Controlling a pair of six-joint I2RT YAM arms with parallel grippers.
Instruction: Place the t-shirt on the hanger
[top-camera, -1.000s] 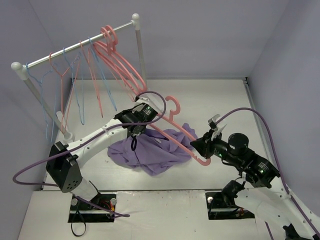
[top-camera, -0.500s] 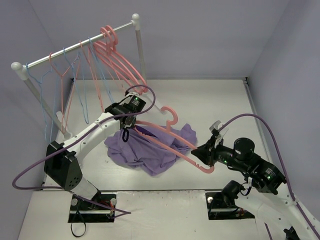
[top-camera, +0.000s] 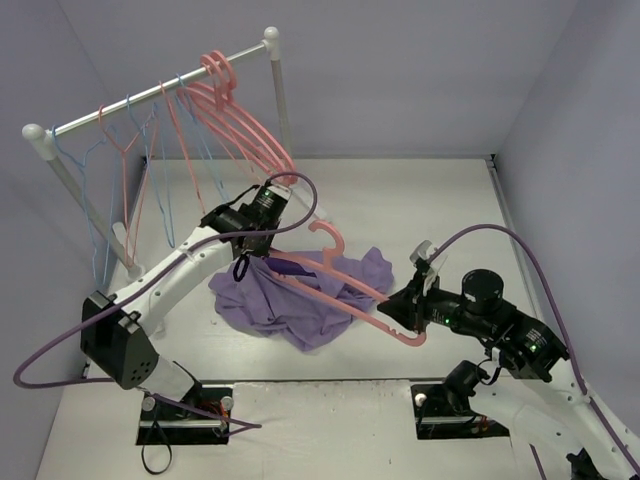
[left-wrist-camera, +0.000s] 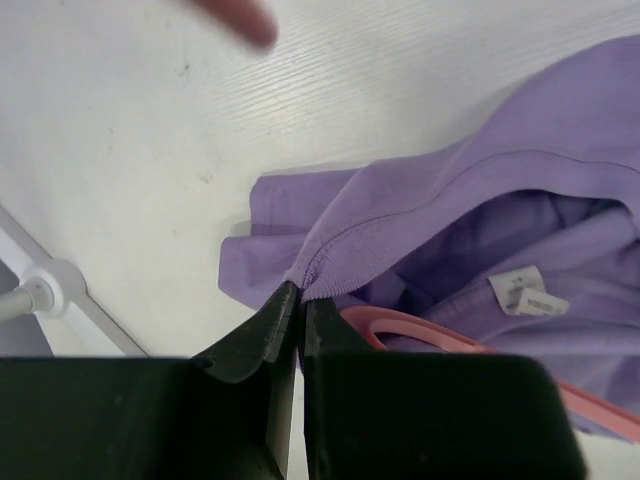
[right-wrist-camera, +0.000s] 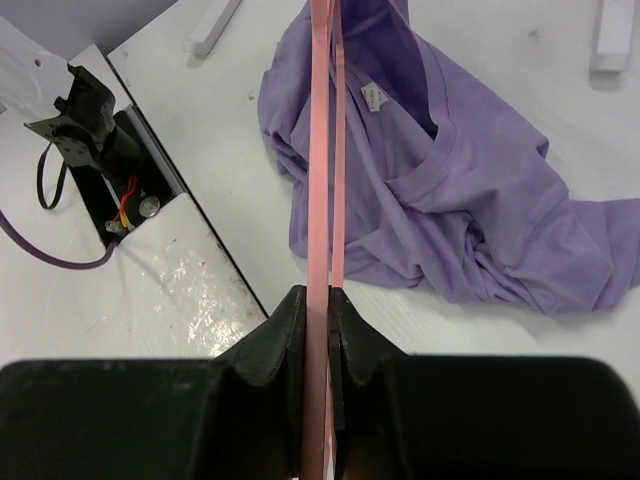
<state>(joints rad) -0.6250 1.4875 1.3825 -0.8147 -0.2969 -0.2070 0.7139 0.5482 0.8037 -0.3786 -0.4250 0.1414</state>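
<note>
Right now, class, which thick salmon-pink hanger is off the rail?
The hanger clamped in the right fingers, reaching into the purple t-shirt; the others hang from the rail.

Robot lab, bare walls (top-camera: 400, 80), white tabletop (top-camera: 430, 200)

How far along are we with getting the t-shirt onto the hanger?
Done: right gripper clamps the hanger, left gripper pinches the t-shirt's opening edge. In hand: one hanger end sits inside that opening. Left: drawing the shirt over both shoulders; it lies bunched on the table.
</note>
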